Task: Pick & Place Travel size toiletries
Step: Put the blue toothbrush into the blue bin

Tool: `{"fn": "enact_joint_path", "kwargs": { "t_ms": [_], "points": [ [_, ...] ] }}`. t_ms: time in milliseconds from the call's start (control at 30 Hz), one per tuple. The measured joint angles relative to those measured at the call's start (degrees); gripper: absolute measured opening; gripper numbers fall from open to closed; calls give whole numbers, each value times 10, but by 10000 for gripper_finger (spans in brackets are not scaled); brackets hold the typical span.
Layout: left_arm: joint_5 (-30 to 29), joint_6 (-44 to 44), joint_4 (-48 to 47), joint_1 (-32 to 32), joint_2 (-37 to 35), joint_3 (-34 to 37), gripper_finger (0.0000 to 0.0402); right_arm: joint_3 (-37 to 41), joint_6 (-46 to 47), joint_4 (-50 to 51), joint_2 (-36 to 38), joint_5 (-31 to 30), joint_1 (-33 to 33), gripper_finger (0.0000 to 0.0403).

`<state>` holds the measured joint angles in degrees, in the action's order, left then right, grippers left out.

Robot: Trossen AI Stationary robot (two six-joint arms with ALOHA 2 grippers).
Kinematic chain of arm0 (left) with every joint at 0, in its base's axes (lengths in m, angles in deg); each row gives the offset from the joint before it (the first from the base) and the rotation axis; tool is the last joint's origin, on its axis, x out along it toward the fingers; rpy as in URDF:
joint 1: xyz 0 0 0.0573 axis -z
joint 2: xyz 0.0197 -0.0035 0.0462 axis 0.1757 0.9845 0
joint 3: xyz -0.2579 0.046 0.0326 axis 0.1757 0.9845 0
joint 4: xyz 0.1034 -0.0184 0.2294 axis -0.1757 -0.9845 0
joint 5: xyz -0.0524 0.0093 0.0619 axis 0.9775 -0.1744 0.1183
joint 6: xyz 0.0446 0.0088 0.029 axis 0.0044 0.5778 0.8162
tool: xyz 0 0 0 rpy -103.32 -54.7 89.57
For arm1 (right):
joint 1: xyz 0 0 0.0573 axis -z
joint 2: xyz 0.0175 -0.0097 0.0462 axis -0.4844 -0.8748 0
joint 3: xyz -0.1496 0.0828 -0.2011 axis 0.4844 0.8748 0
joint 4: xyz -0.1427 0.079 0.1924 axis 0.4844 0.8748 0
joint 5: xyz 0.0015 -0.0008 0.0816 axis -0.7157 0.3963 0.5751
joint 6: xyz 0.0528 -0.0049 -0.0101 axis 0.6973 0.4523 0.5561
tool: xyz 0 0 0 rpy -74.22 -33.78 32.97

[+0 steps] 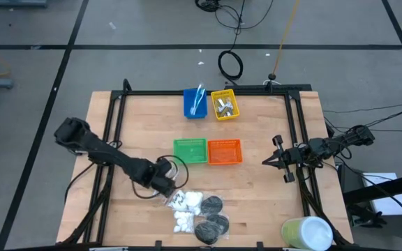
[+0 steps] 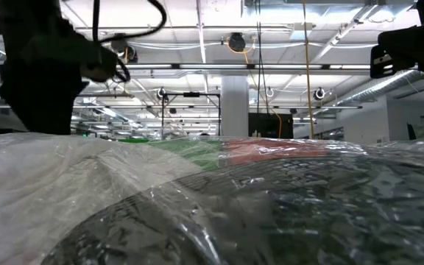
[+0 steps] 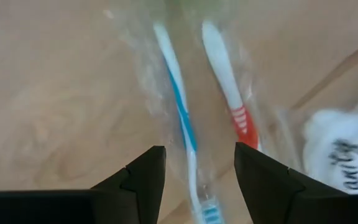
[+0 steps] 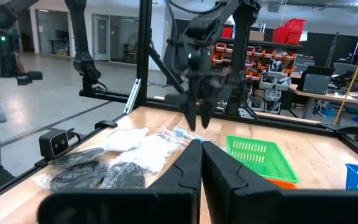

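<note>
The travel size toiletries lie in a pile near the table's front edge: white puffy packets point(image 1: 187, 202), black round discs point(image 1: 211, 216) and two clear-wrapped toothbrushes, one blue point(image 3: 182, 118) and one red point(image 3: 232, 93). My left gripper point(image 1: 172, 189) points down just over the pile's left end, open. Its fingers stand either side of the blue toothbrush's handle point(image 3: 194, 180), with the red one beside them. The right wrist view shows its fingertips point(image 4: 197, 121) a little above the toothbrushes point(image 4: 176, 134). My right gripper point(image 1: 274, 160) waits shut and level at the table's right side.
Four bins stand between mid-table and the back edge: blue point(image 1: 195, 110) holding toothbrush sticks, yellow point(image 1: 225, 113) holding silvery tubes, green point(image 1: 190, 150) and orange point(image 1: 225, 151). A large pale green-white cylinder point(image 1: 307, 233) lies at the front right corner. Wrapped items point(image 2: 219, 206) fill the low view.
</note>
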<state>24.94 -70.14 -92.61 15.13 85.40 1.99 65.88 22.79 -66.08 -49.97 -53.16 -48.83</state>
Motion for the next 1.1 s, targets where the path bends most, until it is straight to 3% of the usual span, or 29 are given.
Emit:
{"fn": "enact_joint_path", "kwargs": {
  "t_ms": [533,767,900,1100],
  "points": [
    [77,-2,8,-32,91,-3,141,0,0,-1,0,0,0,0],
    [80,-2,-3,-32,90,-3,79,0,0,-1,0,0,0,0],
    [79,-12,-51,-32,79,0,15,0,0,-1,0,0,0,0],
    [50,-76,-170,-18,17,1,11,0,0,-6,0,0,0,0]
  ]
}}
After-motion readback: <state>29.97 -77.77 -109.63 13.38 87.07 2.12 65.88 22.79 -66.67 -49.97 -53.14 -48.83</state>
